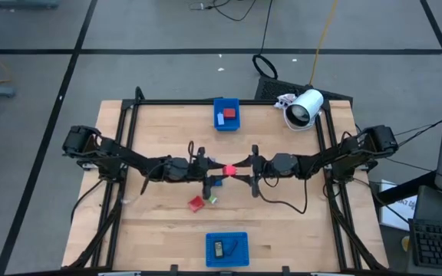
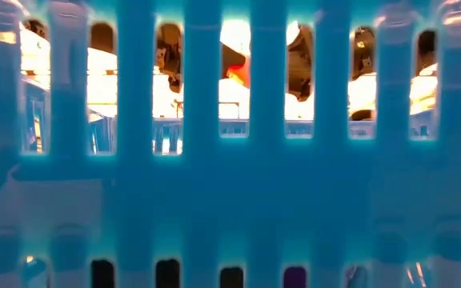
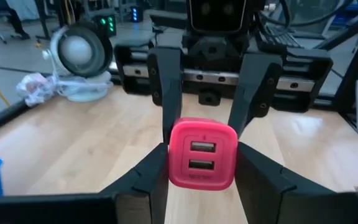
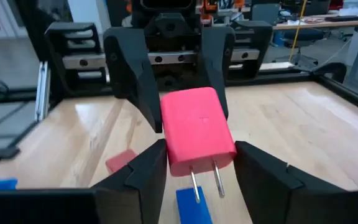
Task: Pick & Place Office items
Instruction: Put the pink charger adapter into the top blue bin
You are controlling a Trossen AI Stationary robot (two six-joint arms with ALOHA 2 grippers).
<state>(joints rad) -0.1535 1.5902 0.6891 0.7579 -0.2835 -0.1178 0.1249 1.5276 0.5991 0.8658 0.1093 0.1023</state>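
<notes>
A red plug-in USB charger (image 1: 229, 169) hangs above the table's middle, between my two grippers, which meet there level and head-on. My left gripper (image 1: 221, 170) comes from the left and is shut on it. The left wrist view shows the face with two USB ports (image 3: 202, 155). My right gripper (image 1: 238, 168) comes from the right and is shut on its other end, from which two metal prongs (image 4: 205, 182) stick out. On the table below lie a red block (image 1: 196, 203), a blue piece (image 1: 216, 182) and a green bit (image 1: 211, 199). My left gripper pinches the charger's two opposite sides (image 3: 174, 163) between its fingers, at the end with the USB ports. The fingers reach in level from the table's left. The charger is clear of the table. My right gripper has its two fingers against the charger's sides (image 4: 169, 158) near the prong end, coming level from the table's right. The prongs slant down toward this wrist. The charger hangs clear above the blue piece (image 4: 191, 208).
A blue tray (image 1: 226, 113) with a red and a white piece stands at the far edge, and a white cylindrical device (image 1: 304, 107) at the far right. Another blue tray (image 1: 227, 249) holding dark pieces stands at the near edge; its slotted wall (image 2: 230, 200) fills the low view.
</notes>
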